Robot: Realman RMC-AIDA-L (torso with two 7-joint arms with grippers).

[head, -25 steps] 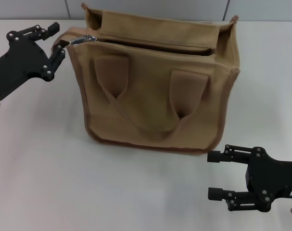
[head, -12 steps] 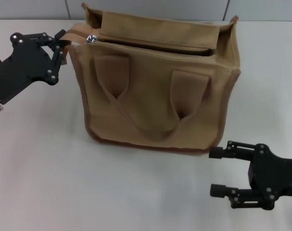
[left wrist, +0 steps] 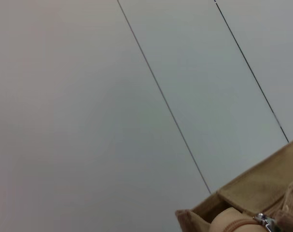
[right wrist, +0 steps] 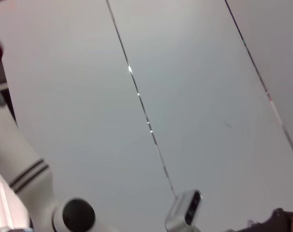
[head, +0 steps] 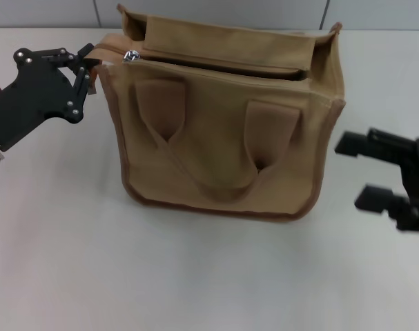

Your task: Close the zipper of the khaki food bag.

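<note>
One khaki food bag (head: 226,124), one zipper (head: 216,67), my two grippers.
Left gripper (head: 87,67) at 9 o'clock clenches the bag's corner tab; right gripper (head: 353,172) at 3 o'clock hangs released.

Right tool (head: 347,172) now beside bag (head: 230,131)

The left gripper (head: 87,62) is matte black, flat-plated and angular, studded with small silver screws. The right gripper (head: 352,172) is matte black too, with two blocky prongs and a ribbed body.
</note>
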